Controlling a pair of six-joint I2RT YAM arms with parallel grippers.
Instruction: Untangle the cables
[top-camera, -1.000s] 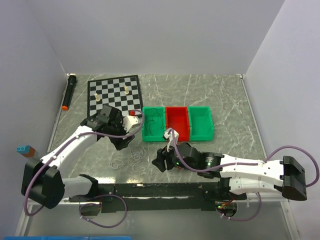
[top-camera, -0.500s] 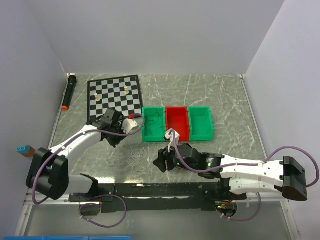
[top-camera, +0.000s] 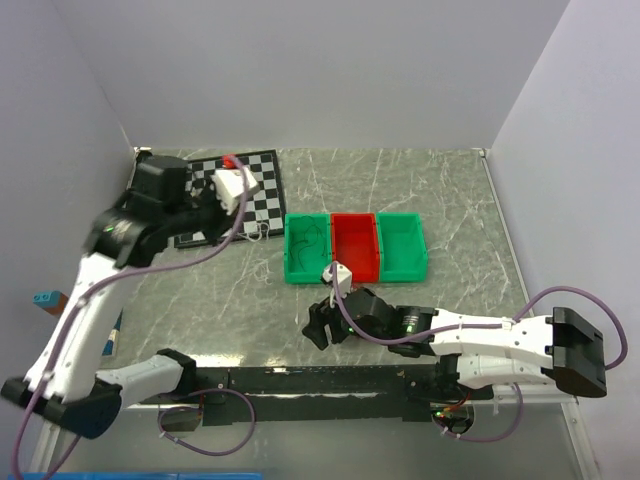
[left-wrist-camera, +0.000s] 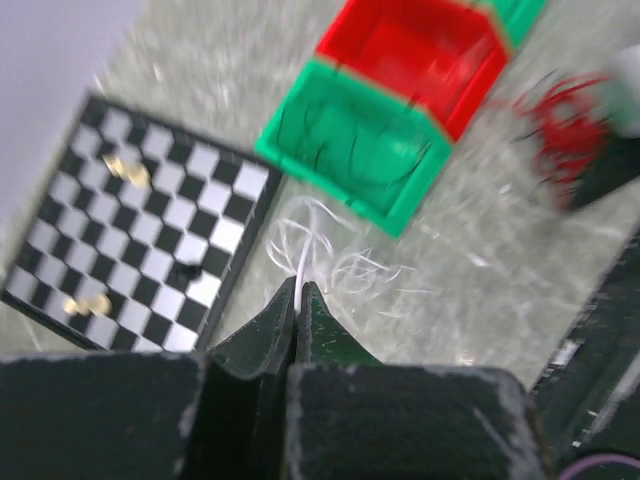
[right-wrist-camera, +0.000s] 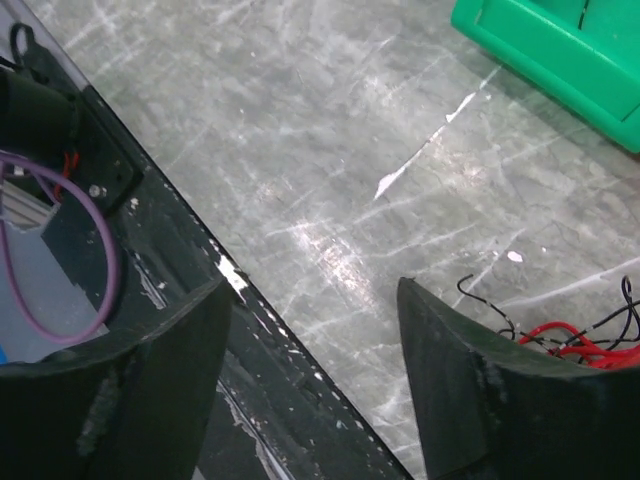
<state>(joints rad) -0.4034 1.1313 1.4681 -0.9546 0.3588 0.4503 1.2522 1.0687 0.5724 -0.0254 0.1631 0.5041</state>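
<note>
At the near edge of the table (top-camera: 450, 200), the right gripper (right-wrist-camera: 310, 300) is hovering low with its fingers spread wide and nothing between them. The red tangle (right-wrist-camera: 580, 345) of the cables, with a few dark strands in it, is lying just beside its right finger.

Further out, the left gripper (left-wrist-camera: 298, 292) is hanging high, jaws pressed together on a single white strand (left-wrist-camera: 301, 268). The white loops (left-wrist-camera: 330, 262) are trailing below it, between the chessboard (left-wrist-camera: 130, 230) and the green bin (left-wrist-camera: 350, 150); whether they are hanging clear of the table I cannot tell.

As I judge it, so thin a strand is likely to slip from the pinch. The loops may also snag on the bin's rim or sweep over the chess pieces (left-wrist-camera: 125, 170).

The table is grey and stone-patterned with pale veins. A red bin (top-camera: 355, 245) and another green bin (top-camera: 402, 245) are sitting further along, and plain pale walls are closing in the far side and both flanks.
</note>
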